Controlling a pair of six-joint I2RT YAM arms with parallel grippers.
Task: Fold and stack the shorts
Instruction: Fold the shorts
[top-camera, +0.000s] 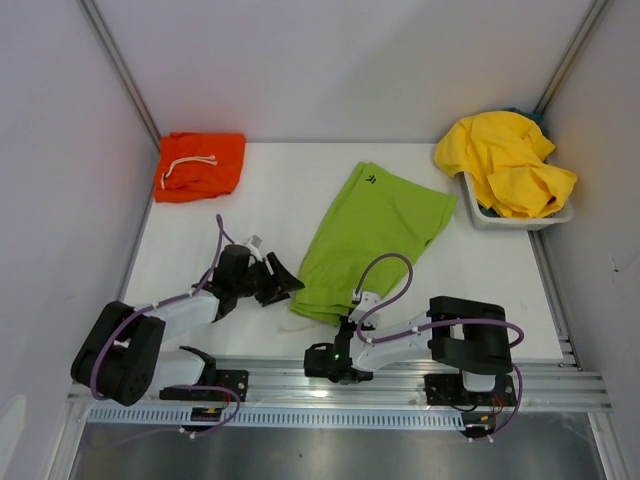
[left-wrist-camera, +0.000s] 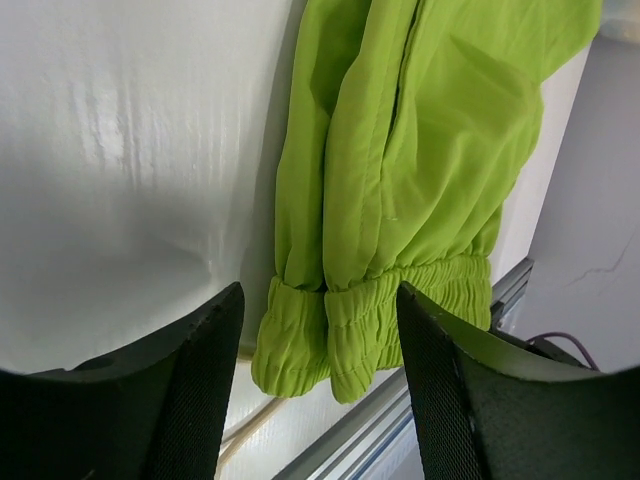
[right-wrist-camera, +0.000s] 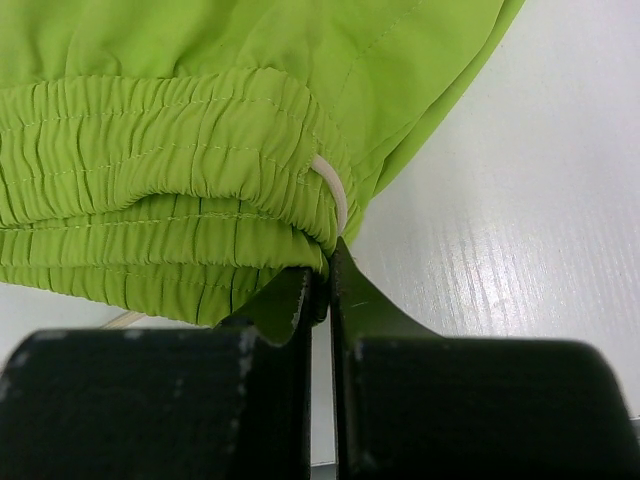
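The lime green shorts (top-camera: 375, 235) lie folded lengthwise in the middle of the white table, small dark logo at the far end, waistband toward me. My left gripper (top-camera: 275, 285) is open just left of the waistband; in the left wrist view the elastic waistband (left-wrist-camera: 380, 320) lies between the spread fingers of the gripper (left-wrist-camera: 320, 300), not touched. My right gripper (top-camera: 338, 335) is at the waistband's near edge. In the right wrist view it (right-wrist-camera: 328, 265) is shut, with the waistband's edge (right-wrist-camera: 170, 130) and a white drawstring (right-wrist-camera: 335, 190) pinched at its tips. Orange shorts (top-camera: 200, 165) lie folded at the far left.
A white basket (top-camera: 515, 222) at the far right holds a heap of yellow shorts (top-camera: 505, 160). A metal rail (top-camera: 340, 385) runs along the near table edge. Grey walls close in the table on three sides.
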